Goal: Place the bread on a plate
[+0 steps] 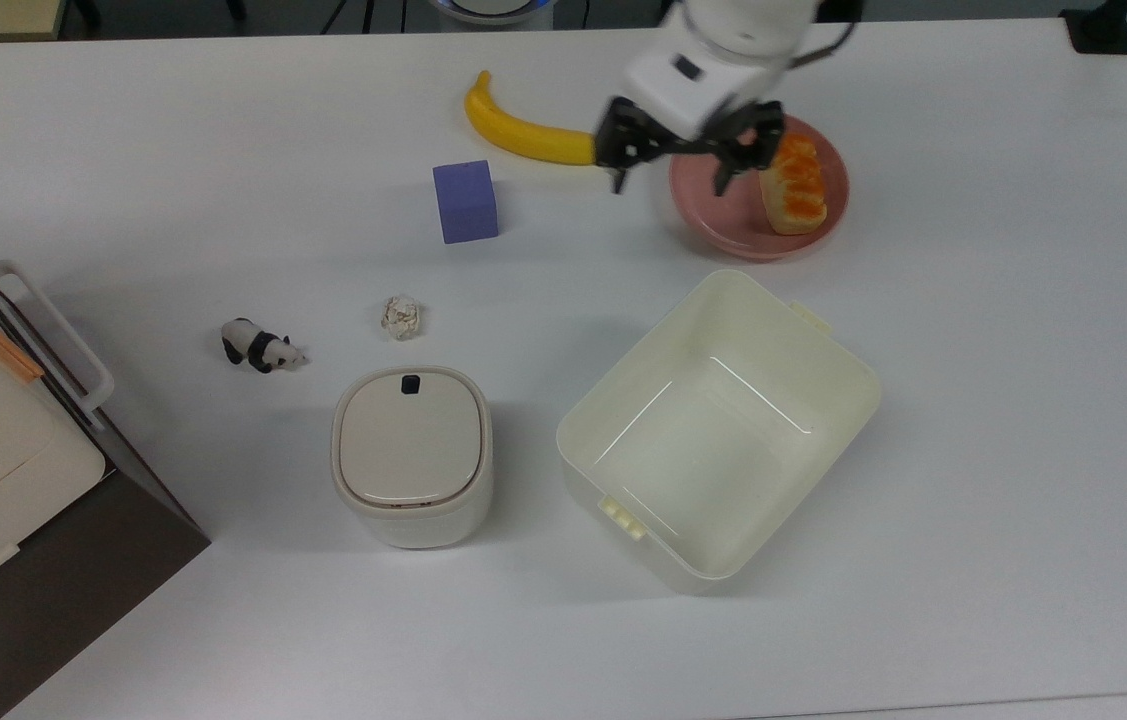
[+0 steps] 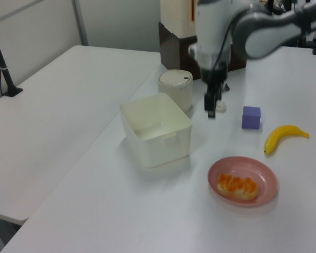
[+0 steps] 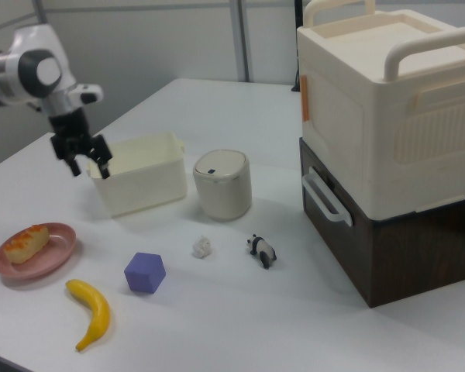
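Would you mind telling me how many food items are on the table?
2: the bread lies on the pink plate, and the banana lies on the table beside the purple cube. None seems hidden.

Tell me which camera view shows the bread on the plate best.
The top view: the bread lies uncovered along one side of the pink plate, its orange glaze and pale sides plain. The left view shows the bread at a slant from above. The right view shows it near the picture's edge.
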